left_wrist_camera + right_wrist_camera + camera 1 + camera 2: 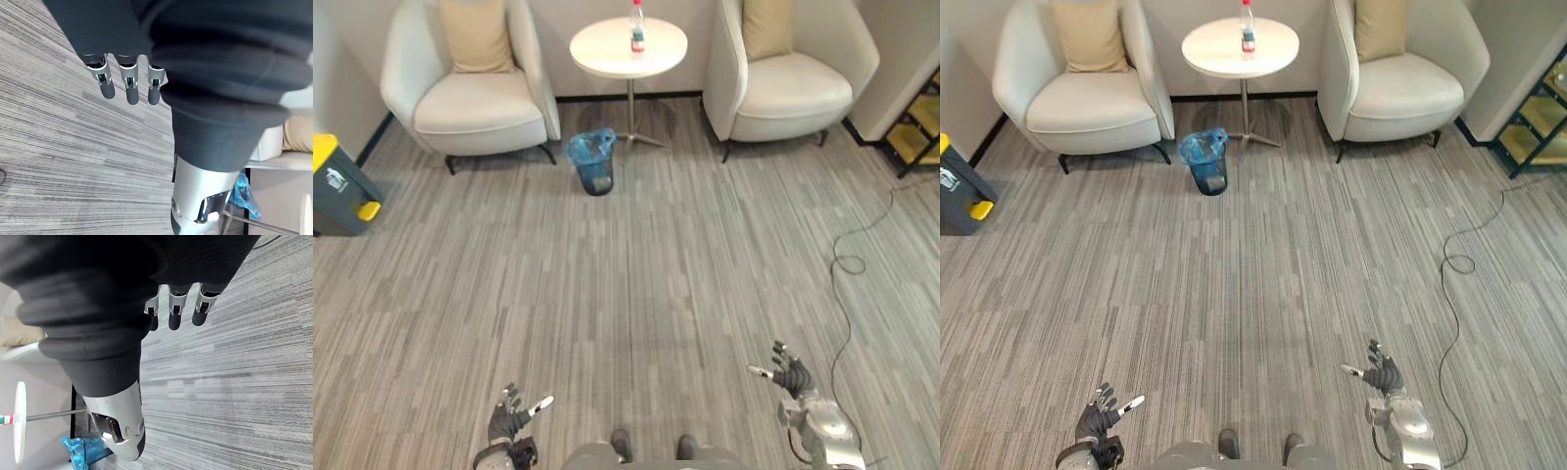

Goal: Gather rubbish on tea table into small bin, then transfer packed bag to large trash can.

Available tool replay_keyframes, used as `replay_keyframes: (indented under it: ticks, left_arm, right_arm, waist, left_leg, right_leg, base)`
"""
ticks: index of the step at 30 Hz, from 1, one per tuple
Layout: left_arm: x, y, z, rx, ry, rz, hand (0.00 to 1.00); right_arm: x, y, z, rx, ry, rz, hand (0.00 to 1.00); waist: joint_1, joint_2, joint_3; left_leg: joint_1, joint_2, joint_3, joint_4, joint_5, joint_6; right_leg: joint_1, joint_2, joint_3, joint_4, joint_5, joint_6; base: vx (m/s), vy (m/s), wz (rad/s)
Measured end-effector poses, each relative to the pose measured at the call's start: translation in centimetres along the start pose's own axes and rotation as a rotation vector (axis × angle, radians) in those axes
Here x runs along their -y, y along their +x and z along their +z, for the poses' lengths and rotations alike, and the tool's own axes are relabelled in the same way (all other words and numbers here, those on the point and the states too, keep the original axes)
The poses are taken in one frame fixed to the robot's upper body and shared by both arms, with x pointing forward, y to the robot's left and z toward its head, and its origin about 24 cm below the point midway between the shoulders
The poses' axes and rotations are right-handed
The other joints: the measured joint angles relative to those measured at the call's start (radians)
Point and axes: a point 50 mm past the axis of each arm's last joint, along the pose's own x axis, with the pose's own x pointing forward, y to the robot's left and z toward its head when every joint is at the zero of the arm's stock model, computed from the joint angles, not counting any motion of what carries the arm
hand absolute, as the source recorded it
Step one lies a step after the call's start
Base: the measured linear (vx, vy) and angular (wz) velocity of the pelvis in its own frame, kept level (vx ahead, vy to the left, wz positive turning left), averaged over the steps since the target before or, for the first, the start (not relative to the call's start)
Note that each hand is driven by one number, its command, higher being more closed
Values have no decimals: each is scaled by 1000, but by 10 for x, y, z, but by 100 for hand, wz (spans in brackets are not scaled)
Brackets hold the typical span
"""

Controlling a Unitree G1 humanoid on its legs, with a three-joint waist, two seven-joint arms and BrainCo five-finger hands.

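— Grey striped carpet runs wall to wall. What stands on it, left to right?
— One large trash can (337, 186) with a yellow lid, one armchair (475, 108), one small bin (597, 178) lined with a blue bag (590, 145), one round tea table (607, 49) carrying one bottle (636, 27), then a second armchair (798, 93). Two cushions (475, 34), one per chair.
— And the hands?
— Left hand (512, 419) and right hand (791, 375) hang low over the carpet, well apart from the table, fingers spread, holding nothing.
— How would the bottle handle?
— Light and stiff, I'd judge, perhaps slippery; wrap it round the body. The bag looks thin and soft, so gather its rim.
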Motion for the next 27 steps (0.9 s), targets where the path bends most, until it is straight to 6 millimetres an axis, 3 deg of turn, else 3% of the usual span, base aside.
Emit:
replay_keyframes:
  ticks: [3,5,6,7,8,10,12,13,14,15,17,19,20,21,22,23,24,25,26,27]
  left_arm:
    - [1,5,7,19,8,0,0]
    - [7,11,15,41,-5,-3,0]
    - [9,13,18,49,-9,-5,0]
    - [10,14,19,53,-7,-8,0]
    - [19,17,19,47,-21,-25,0]
    - [26,19,22,54,-31,-48,0]
    - [35,17,19,48,-44,-71,0]
    - [35,17,19,50,-44,-71,0]
    - [33,18,20,53,-41,-68,0]
    - [33,18,21,55,-40,-68,0]
    - [33,17,22,63,-41,-69,0]
    - [31,15,24,77,-42,-75,0]
    - [29,13,20,67,-41,-76,0]
    - [28,9,14,50,-44,-72,0]
    - [25,6,10,40,-44,-65,0]
    - [26,9,14,47,-42,-64,0]
    - [24,11,21,77,-52,-52,0]
    - [26,10,22,80,-60,-54,0]
    - [26,10,20,74,-59,-53,0]
    - [24,10,19,69,-54,-46,0]
  right_arm:
    - [-3,0,-1,-2,5,10,0]
    - [-2,1,1,4,4,8,0]
    - [-2,1,3,10,1,5,0]
    - [-2,1,4,13,-1,6,0]
    - [0,1,6,20,-13,6,0]
    - [-3,4,12,41,-9,13,0]
    - [-4,5,15,48,-18,14,0]
    - [-6,6,15,49,-15,12,0]
    - [-12,8,18,59,-7,23,0]
    - [-15,10,23,78,-2,31,0]
    - [-17,16,36,112,-7,36,0]
    - [-17,19,46,140,-16,41,0]
    - [-18,21,51,153,-25,47,0]
    - [-13,20,46,137,-39,42,0]
    - [-13,19,43,125,-46,43,0]
    - [-18,20,39,104,-32,52,0]
    - [-22,20,37,98,-25,65,0]
    - [-23,21,38,100,-23,64,0]
    - [-24,21,39,102,-23,65,0]
    - [-25,21,38,101,-19,67,0]
  waist:
    - [-1,0,12]
    - [-14,-3,25]
    - [-34,3,27]
    - [-43,3,26]
    - [-57,17,22]
    - [-48,40,26]
    - [-40,68,57]
    - [-31,75,65]
    - [-11,71,78]
    - [13,43,93]
    - [32,24,106]
    - [62,17,110]
    - [75,17,110]
    - [97,37,98]
    - [110,46,93]
    - [113,11,93]
    - [115,-26,84]
    - [116,-42,83]
    - [115,-47,84]
    - [109,-55,87]
  left_leg:
    - [72,29,-11,-31,-44,-20]
    - [152,54,-31,-88,-50,-59]
    - [198,78,-51,-124,-57,-85]
    - [215,86,-61,-124,-60,-97]
    - [229,126,-83,-57,-83,-142]
    - [151,169,-77,149,-33,-190]
    - [-21,256,-70,625,232,-90]
    - [-64,269,-70,741,202,-71]
    - [-146,257,-64,886,131,-46]
    - [-228,228,-34,905,88,-35]
    - [-353,169,2,767,66,-13]
    - [-446,112,18,509,76,-27]
    - [-489,77,0,306,128,-68]
    - [-478,67,-40,74,221,-107]
    - [-479,77,-49,56,343,-90]
    - [-496,53,-35,140,341,-1]
    - [-525,35,-20,229,260,15]
    - [-520,33,-8,307,173,24]
    - [-498,30,-4,329,139,35]
    - [-446,16,-5,337,93,35]
  right_leg:
    - [-117,6,-48,-80,11,6]
    - [-191,32,-59,-232,117,5]
    - [-219,49,-66,-302,200,-21]
    - [-236,54,-63,-298,238,-33]
    - [-250,71,-60,-199,277,-115]
    - [-245,68,-91,-110,202,-156]
    - [-45,111,-110,-201,137,-177]
    - [16,128,-100,-242,132,-183]
    - [130,136,-74,-308,128,-190]
    - [227,129,-54,-377,128,-190]
    - [350,107,-33,-480,127,-191]
    - [425,82,0,-532,107,-157]
    - [477,60,24,-544,59,-110]
    - [536,61,46,-562,9,-63]
    - [567,69,65,-571,-12,-47]
    - [591,31,76,-559,-27,-42]
    - [562,-4,91,-488,-15,-29]
    - [517,-31,124,-339,14,23]
    - [486,-43,144,-228,42,67]
    - [432,-57,174,-45,85,154]
  base:
    - [508,-9,8]
    - [530,-76,46]
    - [544,-111,59]
    - [880,-222,75]
    - [753,-199,39]
    - [831,-248,23]
    - [875,-251,27]
    - [770,-151,-13]
    - [721,-100,-39]
    - [711,-76,-35]
    - [715,-24,-37]
    - [725,49,-66]
    - [768,150,-73]
    - [797,202,-77]
    - [807,255,-60]
    - [769,274,-25]
    - [906,332,-12]
    - [741,288,-6]
    - [742,297,-11]
    - [698,257,-2]
